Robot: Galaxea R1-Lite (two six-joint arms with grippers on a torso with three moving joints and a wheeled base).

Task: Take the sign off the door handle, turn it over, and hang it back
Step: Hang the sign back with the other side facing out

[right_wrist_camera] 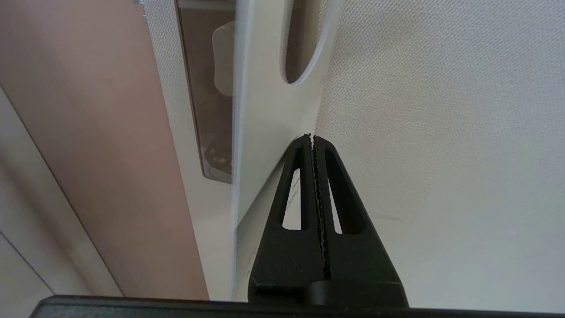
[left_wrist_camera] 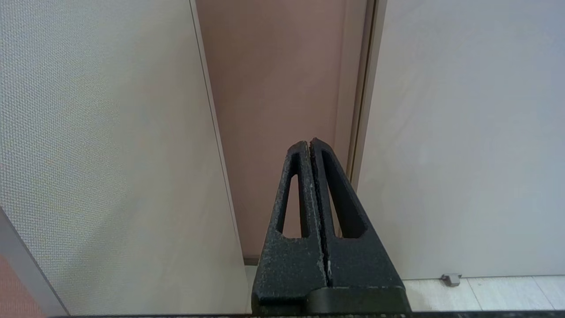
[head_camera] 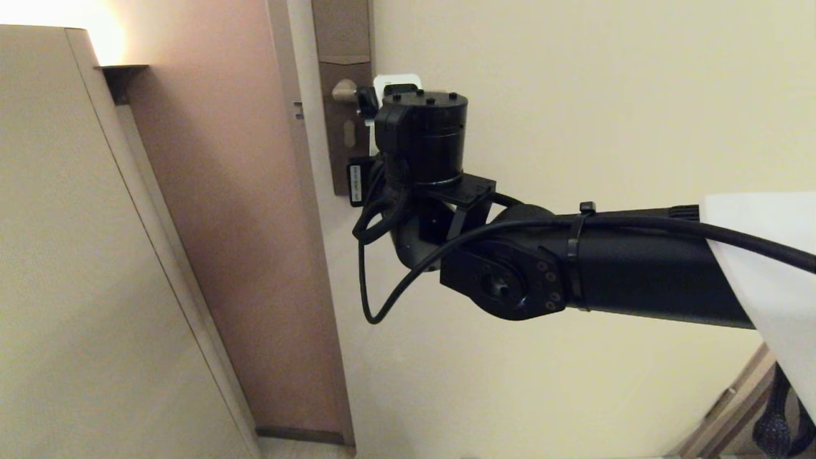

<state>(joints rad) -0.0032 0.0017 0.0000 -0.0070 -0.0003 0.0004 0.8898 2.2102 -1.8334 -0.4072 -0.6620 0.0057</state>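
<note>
My right gripper [right_wrist_camera: 312,138] is shut on the edge of the sign [right_wrist_camera: 269,110], a thin white card with a big oval hole [right_wrist_camera: 304,39]. The card is held upright, close to the door. In the head view only the sign's white rounded top [head_camera: 398,81] shows above my right wrist [head_camera: 421,137], which hides the fingers. The beige door handle [head_camera: 344,91] sticks out of the tall brown backplate [head_camera: 341,140] just left of the sign; it also shows in the right wrist view [right_wrist_camera: 223,57]. I cannot tell whether the hole is around the handle. My left gripper [left_wrist_camera: 311,142] is shut and empty, low by the door frame.
The cream door [head_camera: 574,95] fills the right of the head view. A pinkish-brown wall panel [head_camera: 223,223] and the door frame [head_camera: 306,223] stand left of it. A beige cabinet side [head_camera: 76,255] is at the far left. A small doorstop [left_wrist_camera: 451,279] sits on the floor.
</note>
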